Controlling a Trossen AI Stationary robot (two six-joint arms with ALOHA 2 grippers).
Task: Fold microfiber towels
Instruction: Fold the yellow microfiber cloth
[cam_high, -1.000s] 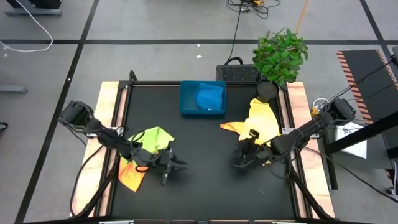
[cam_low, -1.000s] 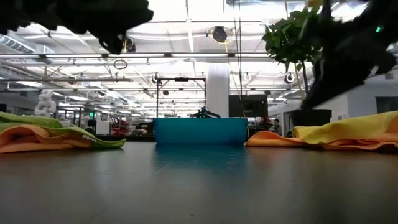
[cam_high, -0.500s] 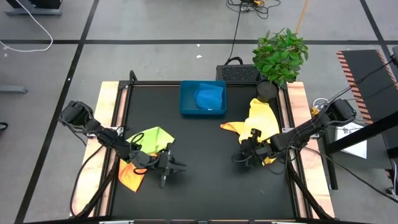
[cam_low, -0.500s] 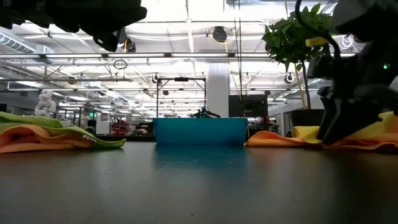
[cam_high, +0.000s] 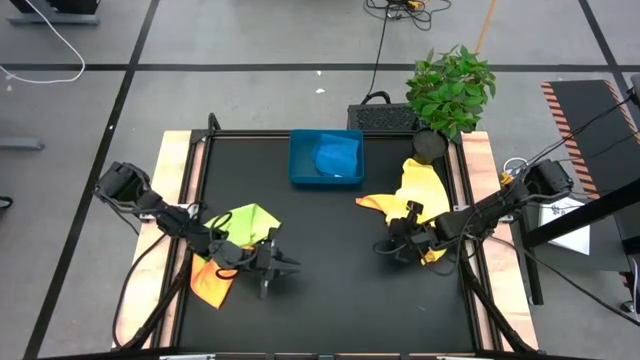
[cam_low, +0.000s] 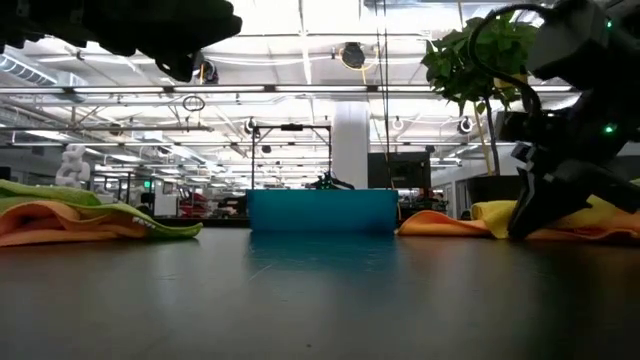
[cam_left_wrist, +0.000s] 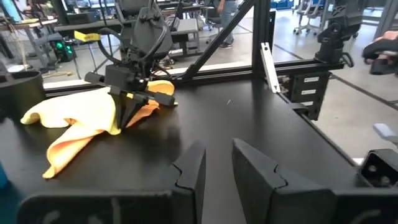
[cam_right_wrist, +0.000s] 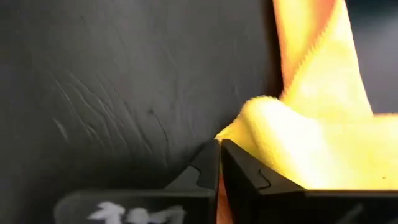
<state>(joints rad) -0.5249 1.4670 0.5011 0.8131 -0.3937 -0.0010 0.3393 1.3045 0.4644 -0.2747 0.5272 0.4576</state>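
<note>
The right gripper (cam_high: 392, 248) pinches shut on the near edge of the yellow towel (cam_high: 418, 190), which stretches lengthwise toward the potted plant (cam_high: 450, 88), while the left gripper (cam_high: 283, 266) hovers slightly parted beside the lime green towel (cam_high: 245, 220).

You have a yellow towel (cam_high: 418, 190) rumpled on the right of the table, far-right toward the corner, lying over an orange towel (cam_high: 372, 203) whose edge pokes out to its left. On the left sits a lime green towel (cam_high: 245, 220), crumpled atop another orange towel (cam_high: 208, 287) nearer you. A blue towel (cam_high: 335, 157) lies bunched in the tray at the far edge.
</note>
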